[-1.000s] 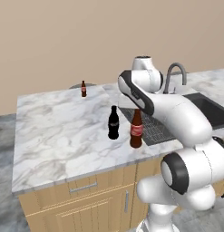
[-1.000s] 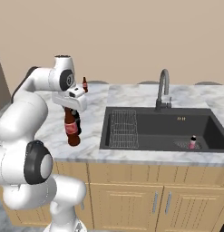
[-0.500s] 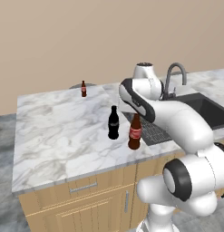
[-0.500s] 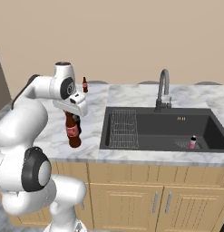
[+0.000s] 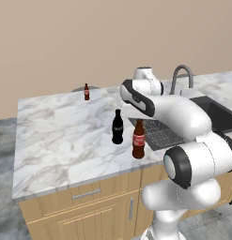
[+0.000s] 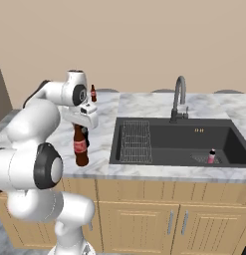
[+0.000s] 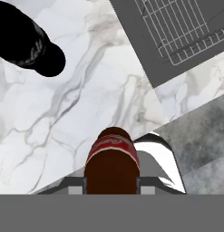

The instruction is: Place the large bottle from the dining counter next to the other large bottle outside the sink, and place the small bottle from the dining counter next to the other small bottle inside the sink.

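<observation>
My gripper is shut on the neck of the large bottle, brown with a red label, and holds it upright near the counter's front edge. The large bottle stands just right of and nearer than the other large bottle, glossy black, with a small gap between them. I cannot tell whether its base touches the marble. In the hand view the large bottle sits between my fingers, the black bottle at upper left. The small bottle stands at the far edge of the dining counter. The other small bottle, pink, stands inside the sink.
A wire grid rack fills the sink's left section, close to the right of both tall bottles. The curved grey faucet rises behind the basin. Wooden cabinets run below the counter. Bare marble stretches left of the black bottle.
The gripper has come down a little with the large bottle, bringing it lower beside the black bottle. The other bottles have not moved.
</observation>
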Motion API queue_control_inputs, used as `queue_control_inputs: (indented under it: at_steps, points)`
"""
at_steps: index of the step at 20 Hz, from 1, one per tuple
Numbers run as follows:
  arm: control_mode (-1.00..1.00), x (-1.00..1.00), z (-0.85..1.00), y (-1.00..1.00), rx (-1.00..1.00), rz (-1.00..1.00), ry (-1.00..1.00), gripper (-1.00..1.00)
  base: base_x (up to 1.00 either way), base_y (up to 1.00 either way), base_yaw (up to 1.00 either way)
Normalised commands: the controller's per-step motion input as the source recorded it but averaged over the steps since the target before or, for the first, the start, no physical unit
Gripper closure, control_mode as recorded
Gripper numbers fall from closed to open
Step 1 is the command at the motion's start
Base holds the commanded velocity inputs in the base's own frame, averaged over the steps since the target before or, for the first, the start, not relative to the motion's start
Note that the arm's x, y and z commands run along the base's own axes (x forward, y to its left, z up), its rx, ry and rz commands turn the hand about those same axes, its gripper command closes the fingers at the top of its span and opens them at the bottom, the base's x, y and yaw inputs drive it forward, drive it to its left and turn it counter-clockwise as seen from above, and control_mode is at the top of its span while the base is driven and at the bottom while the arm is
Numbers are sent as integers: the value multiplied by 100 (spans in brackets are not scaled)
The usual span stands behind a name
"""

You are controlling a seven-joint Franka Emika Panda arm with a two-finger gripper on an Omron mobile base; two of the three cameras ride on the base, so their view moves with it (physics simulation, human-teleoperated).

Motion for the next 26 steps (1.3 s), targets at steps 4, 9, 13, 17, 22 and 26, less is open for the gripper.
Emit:
queue_control_inputs:
  at_steps: [4,9,13,17,22,26]
  points:
    - [-100,16,-11,5,0,0,1,100,0,0,0]
    - [-100,5,-13,7,0,0,-2,100,0,0,0]
    - [-100,5,-13,3,0,0,-1,100,0,0,0]
    - [-100,19,-14,0,0,0,-1,100,0,0,0]
    - [-100,23,-14,0,0,0,-1,100,0,0,0]
    - [-100,26,-11,5,0,0,0,100,0,0,0]
